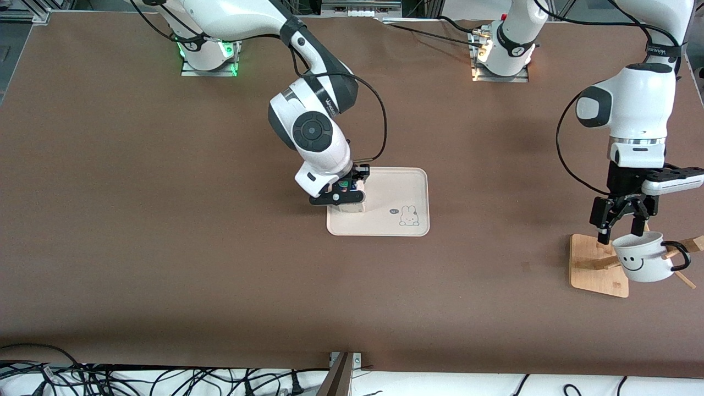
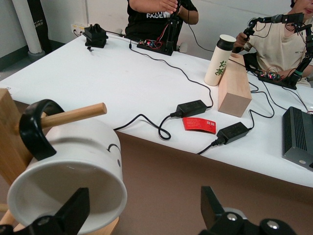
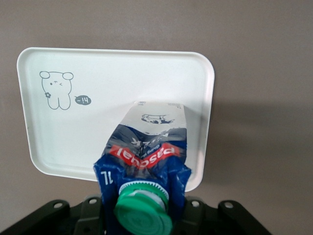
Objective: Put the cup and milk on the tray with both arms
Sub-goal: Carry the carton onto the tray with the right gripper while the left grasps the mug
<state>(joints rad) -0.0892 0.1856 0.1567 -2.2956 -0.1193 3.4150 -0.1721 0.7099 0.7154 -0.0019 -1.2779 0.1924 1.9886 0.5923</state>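
Note:
The milk [image 1: 351, 204], a blue and white carton with a green cap, stands on the cream tray [image 1: 396, 187] at its corner toward the right arm's end. My right gripper [image 1: 342, 190] is shut on the carton's top. In the right wrist view the milk [image 3: 146, 147] rests on the tray [image 3: 112, 83], with my right gripper [image 3: 144, 215] pinching its creased top. The cup [image 1: 641, 258], white with a smiley, hangs tilted on the bamboo rack [image 1: 597, 269]. My left gripper [image 1: 620, 225] is open just above its rim. In the left wrist view the cup [image 2: 73, 161] hangs by its black handle, one finger of my left gripper [image 2: 142, 213] across its mouth.
The rack stands near the left arm's end of the table, nearer the front camera than the tray. A rabbit drawing [image 1: 408, 215] marks the tray's corner. Past the table edge is a white bench with cables, a wooden block [image 2: 234, 88] and a bottle [image 2: 219, 59].

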